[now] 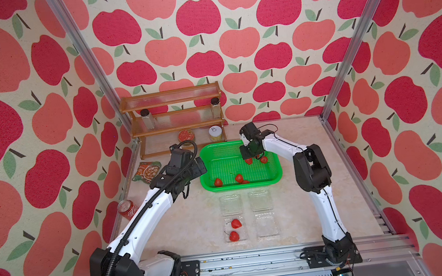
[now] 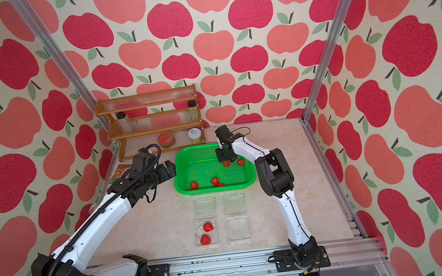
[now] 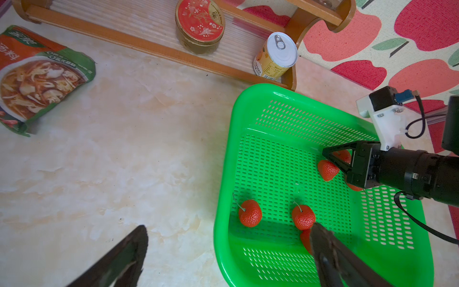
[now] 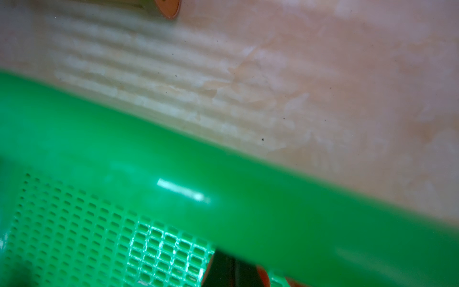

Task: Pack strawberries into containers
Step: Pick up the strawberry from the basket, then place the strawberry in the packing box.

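Apple wallpaper (image 1: pixel 200 19) is wrapping around the pale counter (image 1: pixel 306 205). Six strawberries (image 1: pixel 218 182) are sitting in the green basket (image 1: pixel 248 185), and two are lying in one clear container (image 1: pixel 242 229). The right gripper (image 3: pixel 325 152) is sitting pinched together beside a basket one. The left gripper (image 1: pixel 202 166) is hanging wide apart nearby.

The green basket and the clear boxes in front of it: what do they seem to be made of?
Green basket: probably moulded plastic, glossy; its rim throws bright highlights and the walls and floor carry even rows of slots. Clear boxes: likely thin transparent plastic, shiny; the marbled tabletop shows through them, with faint glints.
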Controlling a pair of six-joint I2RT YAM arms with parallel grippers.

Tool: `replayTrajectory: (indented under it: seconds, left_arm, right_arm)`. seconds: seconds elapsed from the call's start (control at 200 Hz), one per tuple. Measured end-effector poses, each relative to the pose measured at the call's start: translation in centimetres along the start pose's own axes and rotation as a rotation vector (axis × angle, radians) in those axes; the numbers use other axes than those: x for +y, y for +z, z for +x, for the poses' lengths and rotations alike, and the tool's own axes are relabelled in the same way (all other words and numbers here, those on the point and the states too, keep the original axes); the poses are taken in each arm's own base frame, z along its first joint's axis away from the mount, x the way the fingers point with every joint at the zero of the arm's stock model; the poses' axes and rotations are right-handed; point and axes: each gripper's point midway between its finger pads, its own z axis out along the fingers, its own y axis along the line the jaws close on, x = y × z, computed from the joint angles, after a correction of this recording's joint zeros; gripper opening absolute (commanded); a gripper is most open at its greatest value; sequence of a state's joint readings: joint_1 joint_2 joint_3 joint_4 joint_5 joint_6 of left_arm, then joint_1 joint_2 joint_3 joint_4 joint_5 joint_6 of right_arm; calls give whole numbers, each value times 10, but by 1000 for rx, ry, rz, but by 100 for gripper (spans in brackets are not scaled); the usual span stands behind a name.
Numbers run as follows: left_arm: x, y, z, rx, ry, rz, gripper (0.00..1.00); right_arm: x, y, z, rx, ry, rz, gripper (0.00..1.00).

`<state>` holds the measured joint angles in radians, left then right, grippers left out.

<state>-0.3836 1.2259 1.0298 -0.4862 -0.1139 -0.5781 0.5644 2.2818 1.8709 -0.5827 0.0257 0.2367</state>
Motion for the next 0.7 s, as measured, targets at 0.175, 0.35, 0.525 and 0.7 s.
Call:
replayTrajectory:
  seconds: [0.175, 0.35, 0.525, 0.7]
  left_arm:
    - [0, -1, 0, -1, 0, 1, 100]
    - [-1, -3, -1, -7, -1, 6, 100]
    - [-9, -11, 0, -20, 7, 28, 100]
    - [-20, -14, 7, -17, 32, 41, 100]
  right_arm:
    - [0, -28, 2, -37, -2, -4, 0]
    - [15, -94, -8, -137, -30, -36, 0]
    - [65, -174, 11, -214, -118, -147, 0]
    - [123, -226, 67, -183, -229, -294, 0]
